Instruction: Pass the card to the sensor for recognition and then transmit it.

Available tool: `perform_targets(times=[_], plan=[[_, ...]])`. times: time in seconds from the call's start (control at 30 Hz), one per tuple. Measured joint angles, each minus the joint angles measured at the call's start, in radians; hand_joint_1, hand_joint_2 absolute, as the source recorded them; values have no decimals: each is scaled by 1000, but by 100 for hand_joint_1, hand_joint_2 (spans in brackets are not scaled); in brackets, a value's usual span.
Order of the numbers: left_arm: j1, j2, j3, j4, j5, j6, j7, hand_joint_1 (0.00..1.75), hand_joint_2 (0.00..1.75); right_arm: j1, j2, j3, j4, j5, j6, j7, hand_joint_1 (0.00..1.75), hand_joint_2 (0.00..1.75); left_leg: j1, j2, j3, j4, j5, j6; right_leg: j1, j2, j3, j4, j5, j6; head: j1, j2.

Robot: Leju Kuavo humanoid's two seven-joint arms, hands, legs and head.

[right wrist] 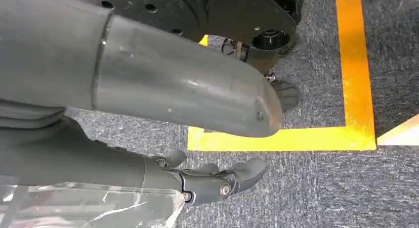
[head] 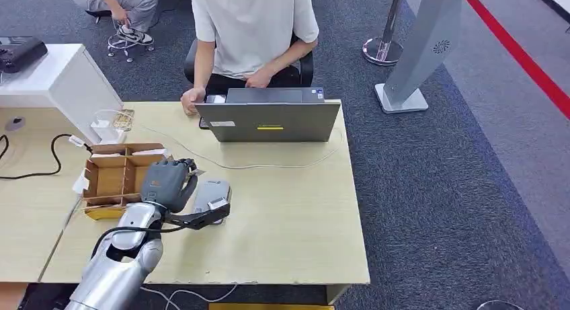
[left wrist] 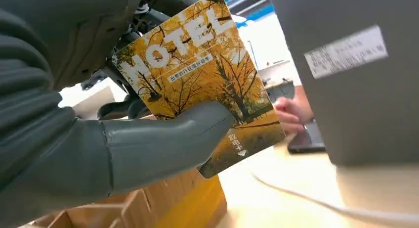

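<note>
- The robot's left hand (head: 167, 182) holds a thin yellow hotel card with autumn trees printed on it (left wrist: 197, 79). The thick grey thumb (left wrist: 168, 139) presses on the front of the card, and the dark fingers sit behind it.
- In the head view the left hand hangs over the pale wooden table (head: 296, 216), just beside a flat grey card sensor with rounded corners (head: 214, 192). The card may not be over the sensor yet, but it is hard to tell from up here.
- An open brown cardboard box with small compartments (head: 111, 179) sits on the table, just beside the left hand on its other side.
- The right hand (right wrist: 212, 181) hangs down by the grey carpet floor with its yellow tape line (right wrist: 353, 65). Its fingers are curled only a little and it holds nothing.
- A person in a white T-shirt (head: 252, 27) sits across the table behind a grey laptop computer (head: 272, 118). One hand of that person (head: 191, 98) rests on the table edge.
- I think picking up the card is done. The scan on the sensor looks close, or only just starting.
- What is left: let the sensor read the card, then pass the card on, likely to the person across the table.
</note>
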Motion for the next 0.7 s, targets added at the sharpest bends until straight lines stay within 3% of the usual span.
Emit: perform_targets(times=[0.33,0.47,0.5,0.53,0.7], plan=[[-1,2,-3,3,4,-5,-3,175,175,0,0,0,0,0,0,0,0,0,0,0,0,0,0,0,0,0,0,0,0,0,0,0],[-8,10,-73,51,28,-32,-31,175,175,-1,0,0,0,15,1,3,0,0,0,0,0,0,0,0,0,0,0,0,0,0,0,0],[-14,13,-91,64,35,-58,-29,175,175,-1,1,0,0,20,1,7,0,0,0,0,0,0,0,0,0,0,0,0,0,0,0,0],[-29,23,-127,118,56,-125,-23,175,175,-2,3,0,0,35,1,20,0,0,0,0,0,0,0,0,0,0,0,0,0,0,0,0],[-53,31,-147,150,64,-133,-23,175,175,-3,5,-1,0,38,1,23,0,0,0,-1,0,0,0,0,0,-1,1,0,0,0,0,0]])
